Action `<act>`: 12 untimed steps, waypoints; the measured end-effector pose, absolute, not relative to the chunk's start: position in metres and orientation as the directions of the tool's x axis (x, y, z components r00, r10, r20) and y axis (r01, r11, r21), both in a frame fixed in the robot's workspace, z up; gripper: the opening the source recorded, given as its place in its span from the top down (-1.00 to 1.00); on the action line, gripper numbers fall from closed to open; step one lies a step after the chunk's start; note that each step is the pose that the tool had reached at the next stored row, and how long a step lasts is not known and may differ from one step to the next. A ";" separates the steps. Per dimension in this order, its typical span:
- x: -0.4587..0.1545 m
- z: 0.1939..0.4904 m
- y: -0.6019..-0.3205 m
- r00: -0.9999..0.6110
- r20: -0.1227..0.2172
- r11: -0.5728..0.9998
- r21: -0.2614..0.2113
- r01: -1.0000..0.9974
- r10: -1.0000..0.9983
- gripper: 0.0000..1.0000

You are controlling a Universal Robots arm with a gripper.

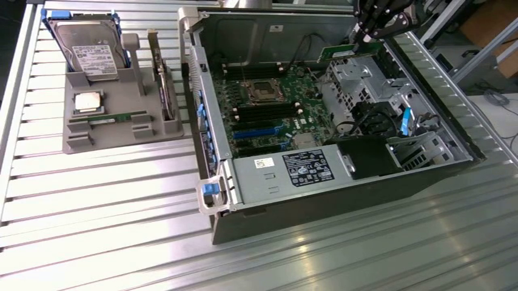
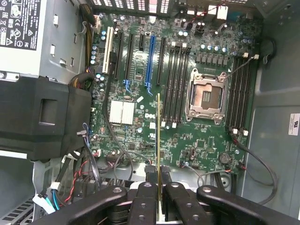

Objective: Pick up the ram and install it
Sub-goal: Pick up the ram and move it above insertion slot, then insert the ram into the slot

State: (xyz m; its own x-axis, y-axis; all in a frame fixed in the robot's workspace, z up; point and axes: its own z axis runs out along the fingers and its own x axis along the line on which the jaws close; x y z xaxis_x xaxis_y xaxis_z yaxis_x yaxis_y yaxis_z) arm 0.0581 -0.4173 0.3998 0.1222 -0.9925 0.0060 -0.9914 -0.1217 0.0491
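Gripper (image 1: 366, 40) and ram (image 1: 346, 52) made one unit: I had the fingers (image 2: 143, 202) pressed together on the middle of the green stick, and both ends of it jutted out free. From the exterior view I held it in the air over the far end of the open computer case (image 1: 212, 182), toward that view's right, tilted and clear of the motherboard (image 1: 259, 118) below.

Through the wrist camera I saw the ram (image 2: 159, 136) edge-on, a thin line running out from the gripper (image 2: 160, 185) across the motherboard (image 2: 206, 145). That edge lay roughly parallel to the black memory slots (image 2: 177, 84) beside the open CPU socket (image 2: 206, 93), over the strip between those slots and the expansion slots. I could not tell which slot it lined up with. The power supply (image 2: 28, 33) sat off to one side of the board.

Outside the case, on the exterior view's left, a grey tray (image 1: 97, 140) stood on the ribbed metal table (image 1: 97, 212). It carried a second stick (image 1: 109, 119) lying flat, a silver CPU chip (image 1: 87, 102) and a hard drive (image 1: 96, 54) standing upright.
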 end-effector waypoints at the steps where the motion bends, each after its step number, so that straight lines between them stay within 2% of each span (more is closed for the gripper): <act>1: 0.058 0.400 -0.417 0.122 0.006 -0.122 0.049 -0.991 -0.992 0.72; 12: 0.058 0.400 -0.417 0.112 0.007 -0.111 0.049 -0.993 -0.994 0.72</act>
